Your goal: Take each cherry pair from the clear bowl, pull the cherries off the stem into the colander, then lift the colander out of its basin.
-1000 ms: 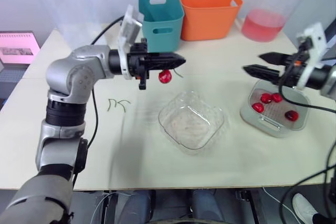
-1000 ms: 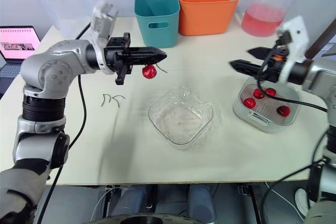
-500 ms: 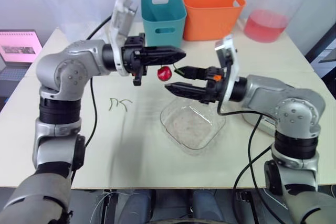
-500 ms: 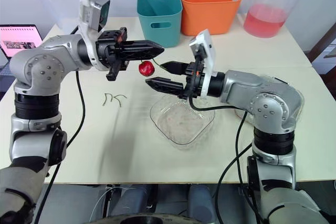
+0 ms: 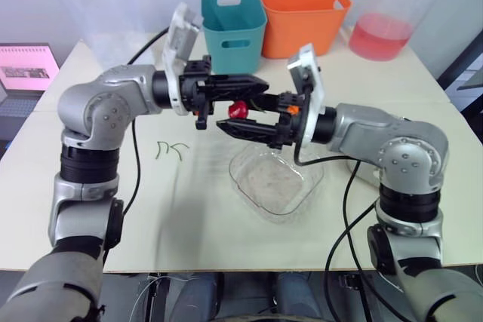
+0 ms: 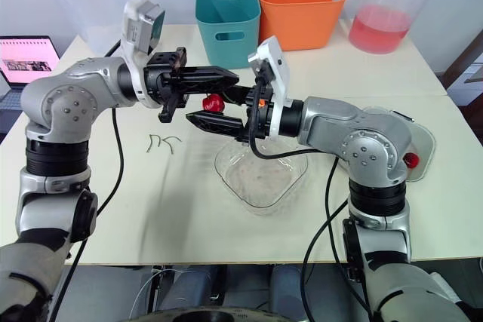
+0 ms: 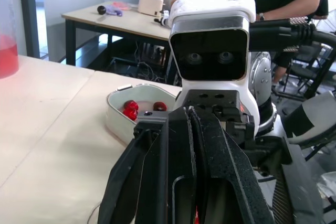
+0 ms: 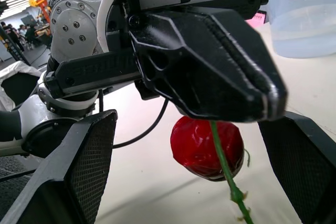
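My left gripper (image 5: 263, 84) is shut on a green stem, and one red cherry (image 5: 238, 108) hangs under its tip above the table. From the right comes my right gripper (image 5: 238, 112), open, with one finger on each side of that cherry and not touching it. In the right wrist view the cherry (image 8: 207, 148) hangs between the two mesh-padded fingers (image 8: 79, 174). The clear bowl (image 5: 302, 186) sits below, with no cherries in it. The colander in its white basin (image 7: 118, 124) holds red cherries (image 7: 131, 109) at the table's right side.
Two bare green stems (image 5: 170, 148) lie on the table left of the bowl. A teal bin (image 5: 232, 24), an orange bin (image 5: 303, 16) and a container of pink liquid (image 5: 381, 34) stand along the back. A laptop (image 5: 26, 69) is at far left.
My right gripper swung left from above the colander to the hanging cherry and now brackets it. The left gripper has kept the stem, almost in place.
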